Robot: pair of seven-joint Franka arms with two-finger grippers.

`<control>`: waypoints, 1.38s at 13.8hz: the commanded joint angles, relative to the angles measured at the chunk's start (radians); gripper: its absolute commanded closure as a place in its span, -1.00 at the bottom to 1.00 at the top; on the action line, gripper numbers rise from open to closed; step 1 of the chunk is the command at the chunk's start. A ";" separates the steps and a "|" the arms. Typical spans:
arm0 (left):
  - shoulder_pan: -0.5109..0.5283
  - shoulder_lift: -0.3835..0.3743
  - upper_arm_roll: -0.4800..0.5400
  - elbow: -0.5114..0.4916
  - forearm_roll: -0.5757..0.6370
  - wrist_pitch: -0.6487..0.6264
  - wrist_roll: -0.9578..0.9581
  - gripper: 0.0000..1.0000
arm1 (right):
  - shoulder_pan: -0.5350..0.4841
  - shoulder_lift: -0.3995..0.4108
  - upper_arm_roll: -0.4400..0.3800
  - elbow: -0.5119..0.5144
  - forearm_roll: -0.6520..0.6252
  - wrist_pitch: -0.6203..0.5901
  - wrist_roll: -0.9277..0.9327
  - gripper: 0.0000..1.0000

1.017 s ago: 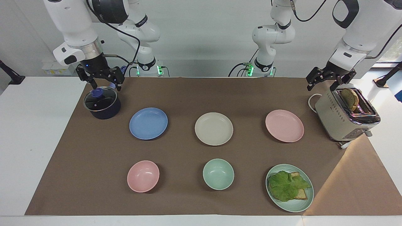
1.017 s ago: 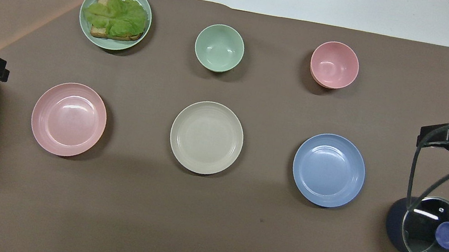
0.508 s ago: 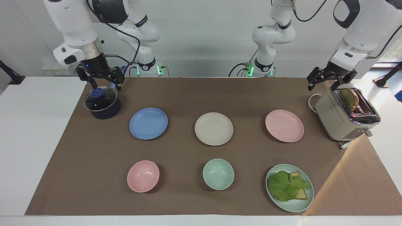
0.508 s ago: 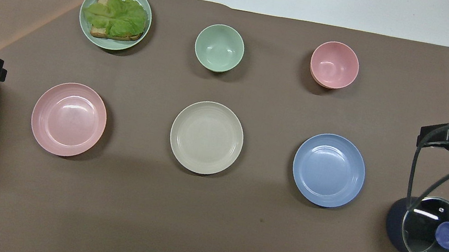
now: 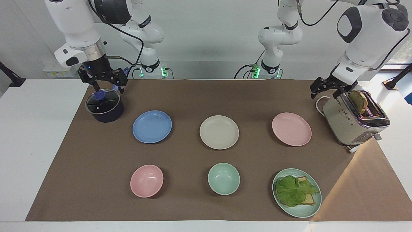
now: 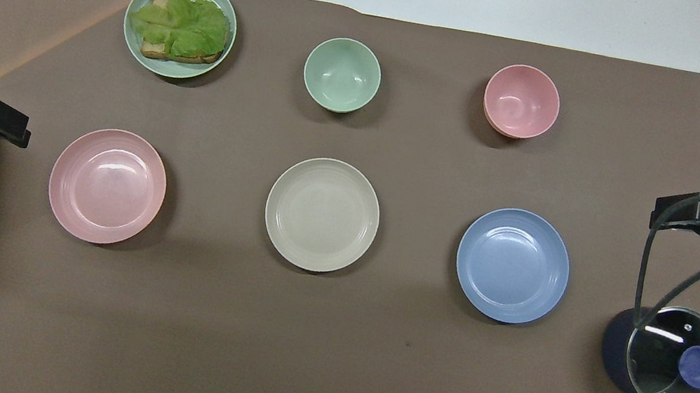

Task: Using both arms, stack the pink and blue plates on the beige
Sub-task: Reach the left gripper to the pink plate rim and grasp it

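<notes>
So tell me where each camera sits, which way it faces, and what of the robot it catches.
Facing view: high across the table, looking back at the robots; both arms show in part, right pincer over the pot, left pincer by the toaster.
Overhead view: high above the robots' end, looking steeply down and forward; only the pincers show at its edges.
Shared: beige plate between blue plate and pink plate.

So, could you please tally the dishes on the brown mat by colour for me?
Pink: 2, pink plate and pink bowl
Green: 2, green bowl and green plate with lettuce toast
Blue: 1, blue plate
Beige: 1, beige plate
Total: 6
</notes>
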 commanded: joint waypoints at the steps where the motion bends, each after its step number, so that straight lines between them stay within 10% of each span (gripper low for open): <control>1: 0.025 -0.018 -0.006 -0.107 0.002 0.091 -0.007 -1.00 | -0.012 -0.020 0.004 -0.024 0.013 0.005 0.006 -1.00; 9: 0.064 0.100 -0.006 -0.329 0.002 0.407 -0.008 -1.00 | -0.012 -0.020 0.004 -0.024 0.013 0.007 0.006 -1.00; 19: 0.108 0.138 -0.006 -0.454 0.002 0.497 -0.027 -1.00 | -0.012 -0.020 0.004 -0.024 0.013 0.005 0.006 -1.00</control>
